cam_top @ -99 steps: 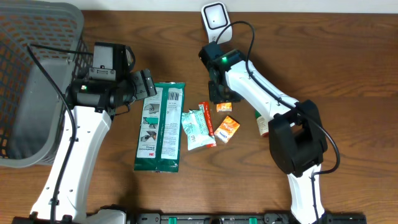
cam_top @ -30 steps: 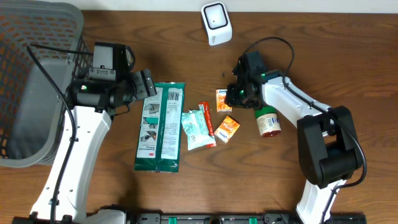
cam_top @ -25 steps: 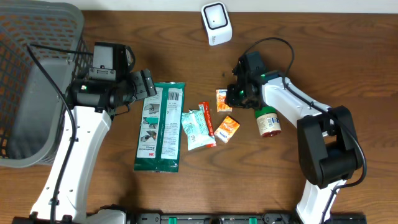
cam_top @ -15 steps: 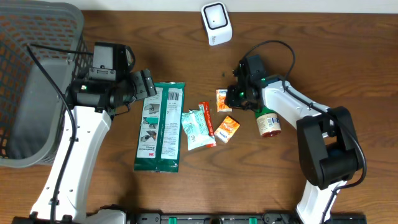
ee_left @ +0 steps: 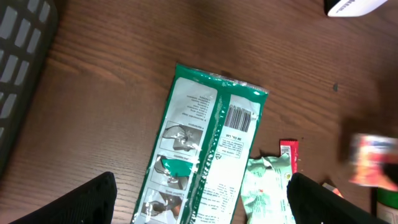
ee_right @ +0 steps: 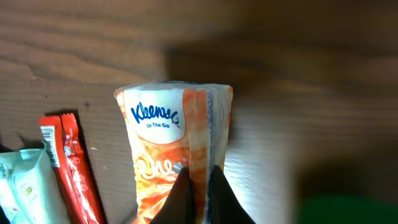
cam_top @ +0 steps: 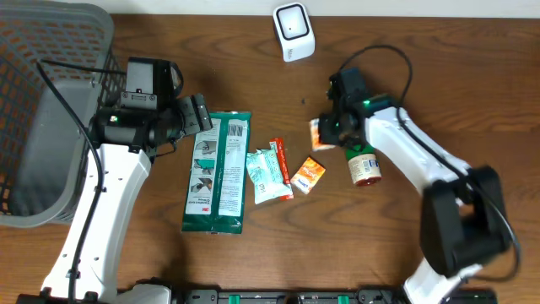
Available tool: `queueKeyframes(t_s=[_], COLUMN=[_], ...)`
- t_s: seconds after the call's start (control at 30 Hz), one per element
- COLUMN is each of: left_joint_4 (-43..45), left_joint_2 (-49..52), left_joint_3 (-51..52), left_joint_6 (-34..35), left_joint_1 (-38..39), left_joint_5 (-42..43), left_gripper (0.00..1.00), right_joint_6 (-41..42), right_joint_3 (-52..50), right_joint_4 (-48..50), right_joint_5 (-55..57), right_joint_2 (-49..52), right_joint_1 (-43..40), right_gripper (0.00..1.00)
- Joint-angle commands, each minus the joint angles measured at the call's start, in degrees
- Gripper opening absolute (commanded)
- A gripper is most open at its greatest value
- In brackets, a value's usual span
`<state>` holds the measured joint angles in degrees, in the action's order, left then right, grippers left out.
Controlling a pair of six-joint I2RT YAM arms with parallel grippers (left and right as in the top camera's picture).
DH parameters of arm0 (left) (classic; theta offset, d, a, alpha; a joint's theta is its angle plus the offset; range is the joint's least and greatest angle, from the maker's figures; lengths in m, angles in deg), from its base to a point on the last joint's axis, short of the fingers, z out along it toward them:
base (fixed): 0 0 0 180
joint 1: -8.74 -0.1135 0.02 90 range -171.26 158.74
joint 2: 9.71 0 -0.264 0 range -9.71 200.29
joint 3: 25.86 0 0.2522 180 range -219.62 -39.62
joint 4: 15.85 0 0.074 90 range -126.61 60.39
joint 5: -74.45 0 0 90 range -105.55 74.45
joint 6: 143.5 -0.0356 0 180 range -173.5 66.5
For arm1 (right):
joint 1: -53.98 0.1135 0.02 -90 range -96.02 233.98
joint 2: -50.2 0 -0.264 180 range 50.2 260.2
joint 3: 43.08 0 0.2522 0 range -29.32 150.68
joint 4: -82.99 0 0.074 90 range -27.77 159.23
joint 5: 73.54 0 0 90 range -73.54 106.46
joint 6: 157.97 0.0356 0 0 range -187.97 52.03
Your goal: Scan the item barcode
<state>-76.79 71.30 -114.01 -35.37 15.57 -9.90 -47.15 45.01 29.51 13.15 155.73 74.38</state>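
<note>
An orange Kleenex tissue pack (ee_right: 166, 146) is pinched along its edge by my right gripper (ee_right: 200, 186), which is shut on it. In the overhead view the tissue pack (cam_top: 316, 133) hangs at the right gripper (cam_top: 326, 135), tilted on its side just above the table, below and right of the white barcode scanner (cam_top: 293, 31). No barcode shows on the pack's visible faces. My left gripper (cam_top: 198, 112) stands open above the top of a long green package (ee_left: 208, 143), and its fingers (ee_left: 87, 200) touch nothing.
A second orange pack (cam_top: 309, 175), a red stick packet (cam_top: 281, 166) and a pale green pouch (cam_top: 266, 176) lie mid-table. A green-capped bottle (cam_top: 364, 165) lies beside the right arm. A grey basket (cam_top: 42, 110) fills the left edge.
My right gripper has shut on the tissue pack and carried it a little to the right, tipped on its side. The left arm has not moved.
</note>
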Motion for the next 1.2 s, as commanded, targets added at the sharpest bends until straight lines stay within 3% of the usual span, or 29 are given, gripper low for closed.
queueKeyframes(t_s=[0.0, 0.43, 0.83, 0.87, 1.0, 1.17], left_joint_4=[-0.15, -0.17, -0.15, -0.15, -0.17, -0.15], left_joint_2=[0.28, 0.28, 0.28, 0.28, 0.28, 0.28], left_joint_3=[-0.07, -0.07, -0.09, -0.09, -0.07, -0.07], left_joint_6=[-0.52, -0.52, -0.52, -0.52, -0.52, -0.52], left_joint_1=[-0.17, -0.17, -0.17, -0.17, -0.17, -0.17], left_joint_5=[-0.31, -0.33, -0.33, -0.31, -0.33, -0.33], left_gripper=[0.88, 0.88, 0.88, 0.88, 0.88, 0.88], right_joint_6=[-1.84, -1.86, -4.2, -4.2, -4.17, -4.17], right_joint_3=[2.23, 2.23, 2.23, 2.23, 2.23, 2.23], right_joint_4=[-2.08, -4.22, 0.39, 0.52, 0.52, 0.74], right_joint_5=[15.21, 55.76, 58.36, 58.34, 58.12, 52.13], right_joint_2=[-6.05, 1.84, 13.31, 13.31, 13.31, 13.29], right_joint_1=[4.26, 24.06, 25.66, 25.66, 25.73, 25.2], right_gripper=[0.01, 0.01, 0.02, 0.04, 0.38, 0.51])
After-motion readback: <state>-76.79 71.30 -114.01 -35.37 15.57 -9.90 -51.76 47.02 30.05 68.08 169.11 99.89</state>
